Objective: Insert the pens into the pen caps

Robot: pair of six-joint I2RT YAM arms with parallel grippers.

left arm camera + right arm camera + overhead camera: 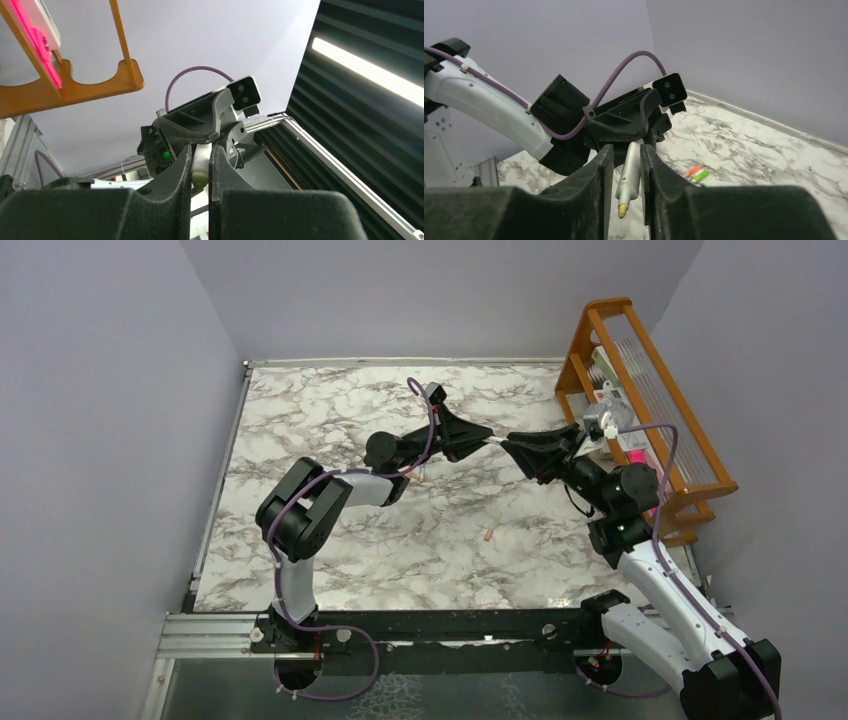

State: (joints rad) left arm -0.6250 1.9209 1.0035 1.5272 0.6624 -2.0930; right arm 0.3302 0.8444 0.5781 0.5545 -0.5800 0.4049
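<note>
Both arms up over mid-desk [330, 410], hands tip to tip above the marble.

L hand [487, 437]: fingers [181, 172] pressed together on a whitish barrel with a dull olive end. Clamped, no gap visible either side in L wrist view.

R hand [508, 443]: closing on grey pen [629, 172]. The barrel runs up between my fingers [650, 170] and the yellow nib points back toward the R wrist cam, hanging free below the grip. The pen's far end runs to the L hand opposite.

Top view: one short whitish bar bridges the two hand tips, so both hands appear to be on the same grey pen. Cannot tell from any view whether the olive end at the L side is a cap or the pen's tail.

On desk:
- tan cap [488, 535] lying alone, near side, below the hands, well apart from them.
- small pale item by my L forearm, too small to ID.
- orange-red pen [693, 170] and green cap [702, 175] lying just beside each other, roughly parallel. Cannot tell if touching.

Orange wooden rack [650, 380] at far R edge of desk, just beside my R arm.
</note>
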